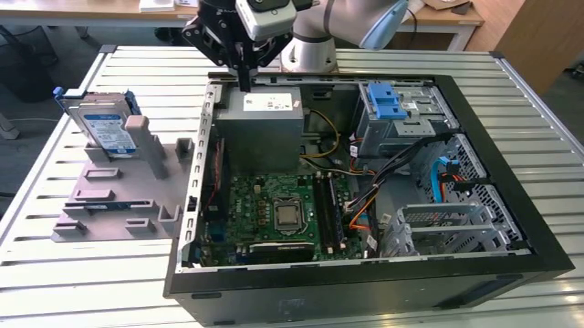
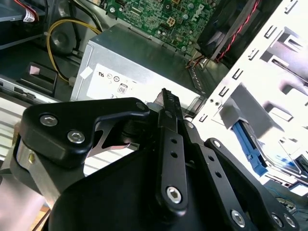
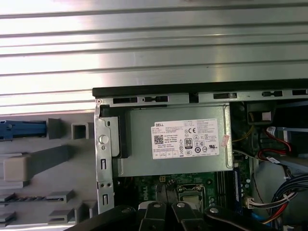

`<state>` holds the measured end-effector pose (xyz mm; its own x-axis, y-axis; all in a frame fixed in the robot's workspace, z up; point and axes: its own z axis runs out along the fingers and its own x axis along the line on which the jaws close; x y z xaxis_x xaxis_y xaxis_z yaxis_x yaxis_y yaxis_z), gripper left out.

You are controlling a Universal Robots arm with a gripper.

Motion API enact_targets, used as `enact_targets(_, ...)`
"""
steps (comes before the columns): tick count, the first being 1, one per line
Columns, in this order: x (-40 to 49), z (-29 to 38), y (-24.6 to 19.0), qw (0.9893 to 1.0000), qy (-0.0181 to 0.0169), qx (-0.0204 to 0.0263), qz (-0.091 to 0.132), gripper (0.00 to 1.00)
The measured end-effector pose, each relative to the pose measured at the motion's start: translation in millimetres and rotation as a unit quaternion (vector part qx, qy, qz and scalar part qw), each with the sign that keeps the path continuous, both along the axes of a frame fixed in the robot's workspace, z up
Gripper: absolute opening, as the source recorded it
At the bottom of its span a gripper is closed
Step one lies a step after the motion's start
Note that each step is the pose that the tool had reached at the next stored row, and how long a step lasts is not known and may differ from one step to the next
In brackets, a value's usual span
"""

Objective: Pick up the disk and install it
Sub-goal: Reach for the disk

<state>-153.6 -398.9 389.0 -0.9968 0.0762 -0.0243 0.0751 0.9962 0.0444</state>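
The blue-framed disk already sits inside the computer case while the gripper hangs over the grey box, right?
No: in the exterior view the disk stands in the grey holder outside the computer case. The gripper does hang over the grey box.

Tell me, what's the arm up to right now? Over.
Gripper shut, empty, above the grey box in the case. Disk upright in its stand, exterior view's left, untouched. Nothing over the disk.

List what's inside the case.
Visible: power supply, motherboard, cables and drive cage; what lies under the supply is hidden. The disk stands outside in a grey holder; the gripper hangs above the supply.
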Motion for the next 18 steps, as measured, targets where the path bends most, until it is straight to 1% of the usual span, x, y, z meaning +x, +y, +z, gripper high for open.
enact_targets(9, -3.6, -0.7, 0.0, 1.0, 0.0001, 0.0, 0.0, 0.11)
enact_targets(18, -11.3, -1.5, 0.0, 1.0, 0.0001, 0.0, 0.0, 0.11)
